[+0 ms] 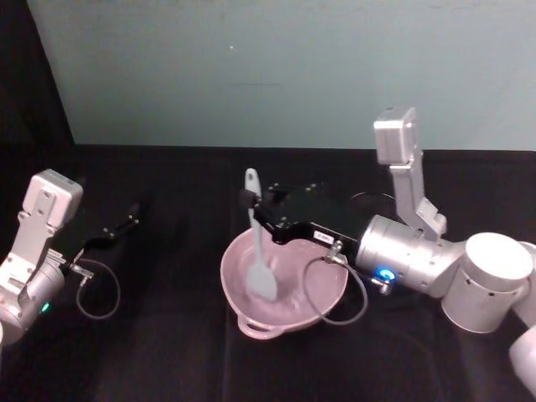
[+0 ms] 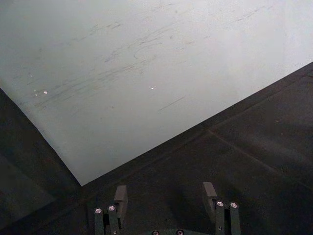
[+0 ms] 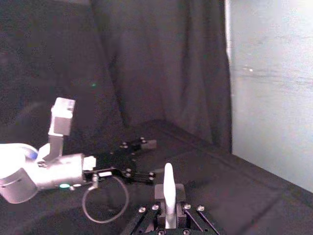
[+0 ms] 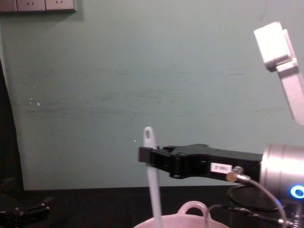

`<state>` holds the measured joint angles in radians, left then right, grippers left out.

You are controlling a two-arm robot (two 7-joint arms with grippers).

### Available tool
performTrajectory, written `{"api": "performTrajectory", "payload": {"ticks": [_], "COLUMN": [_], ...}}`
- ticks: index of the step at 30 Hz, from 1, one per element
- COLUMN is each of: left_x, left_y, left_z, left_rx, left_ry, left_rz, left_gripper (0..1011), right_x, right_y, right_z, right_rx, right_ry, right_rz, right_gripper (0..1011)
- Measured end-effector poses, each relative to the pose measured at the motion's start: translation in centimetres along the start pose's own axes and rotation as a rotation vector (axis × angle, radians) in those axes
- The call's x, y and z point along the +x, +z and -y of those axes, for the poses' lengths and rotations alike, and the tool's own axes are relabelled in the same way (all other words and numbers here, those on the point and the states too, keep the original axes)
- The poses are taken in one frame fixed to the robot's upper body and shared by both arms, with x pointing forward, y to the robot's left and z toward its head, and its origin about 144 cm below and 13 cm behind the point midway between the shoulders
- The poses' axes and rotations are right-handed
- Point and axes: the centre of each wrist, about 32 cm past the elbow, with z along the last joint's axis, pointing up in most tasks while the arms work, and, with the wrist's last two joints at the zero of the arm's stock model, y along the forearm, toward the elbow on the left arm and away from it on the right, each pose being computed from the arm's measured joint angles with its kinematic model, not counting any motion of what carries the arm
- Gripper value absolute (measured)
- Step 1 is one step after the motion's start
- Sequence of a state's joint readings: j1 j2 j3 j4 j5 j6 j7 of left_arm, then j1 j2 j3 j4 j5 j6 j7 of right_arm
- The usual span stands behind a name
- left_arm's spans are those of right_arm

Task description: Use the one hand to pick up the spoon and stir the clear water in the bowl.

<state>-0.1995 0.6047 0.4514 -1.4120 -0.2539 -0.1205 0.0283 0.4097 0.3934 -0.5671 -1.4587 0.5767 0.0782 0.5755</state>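
- Since stirring needs reach, the black elongated right gripper (image 1: 251, 203) clamps the slim white plastic spoon (image 1: 258, 251) high, blade inside the pale pink round bowl (image 1: 228, 272).
- The small dark left gripper (image 1: 126, 224) idles apart, jaws parted.

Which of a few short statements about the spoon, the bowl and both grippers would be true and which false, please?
1. The right gripper is shut on the spoon by its handle. True.
2. The spoon lies flat beside the pink bowl. False: it stands nearly upright, blade down in the bowl.
3. The left gripper grips the bowl's loop handle. False: it is open and empty, off to the bowl's left.
4. The handle's holed end sticks up above the right gripper. True.
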Motion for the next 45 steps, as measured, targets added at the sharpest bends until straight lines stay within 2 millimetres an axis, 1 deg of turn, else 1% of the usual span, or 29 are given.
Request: {"api": "performTrajectory", "payload": {"ticks": [5, 10, 15, 18, 22, 27, 30, 33, 37, 42, 45], "left_x": [0.0, 0.0, 0.0, 0.0, 0.0, 0.0, 0.0, 0.0, 0.0, 0.0, 0.0], "left_y": [0.0, 0.0, 0.0, 0.0, 0.0, 0.0, 0.0, 0.0, 0.0, 0.0, 0.0], "left_z": [0.0, 0.0, 0.0, 0.0, 0.0, 0.0, 0.0, 0.0, 0.0, 0.0, 0.0], "left_rx": [0.000, 0.000, 0.000, 0.000, 0.000, 0.000, 0.000, 0.000, 0.000, 0.000, 0.000], "left_ry": [0.000, 0.000, 0.000, 0.000, 0.000, 0.000, 0.000, 0.000, 0.000, 0.000, 0.000], "left_rz": [0.000, 0.000, 0.000, 0.000, 0.000, 0.000, 0.000, 0.000, 0.000, 0.000, 0.000], "left_gripper": [1005, 1005, 1005, 1005, 1005, 1005, 1005, 1005, 1005, 1005, 1005], "right_x": [0.0, 0.7, 2.0, 2.8, 3.7, 4.2, 4.1, 3.9, 2.9, 1.4, 0.3], "right_y": [0.1, 0.0, -0.2, -0.2, 0.1, 0.3, 0.4, 0.4, 0.1, -0.2, -0.4], "right_z": [-0.9, -1.8, -2.3, -1.9, -0.7, 1.3, 2.1, 2.5, 2.7, 1.8, 0.7], "right_rx": [0.004, 0.011, 0.015, 0.018, 0.021, 0.024, 0.022, 0.021, 0.026, 0.025, 0.027], "right_ry": [0.019, 0.014, -0.017, -0.049, -0.103, -0.158, -0.169, -0.171, -0.154, -0.106, -0.058], "right_rz": [-0.003, -0.008, -0.010, -0.006, 0.003, 0.014, 0.019, 0.019, 0.010, -0.001, -0.007], "right_gripper": [121, 121, 121, 121, 121, 121, 121, 121, 121, 121, 121]}}
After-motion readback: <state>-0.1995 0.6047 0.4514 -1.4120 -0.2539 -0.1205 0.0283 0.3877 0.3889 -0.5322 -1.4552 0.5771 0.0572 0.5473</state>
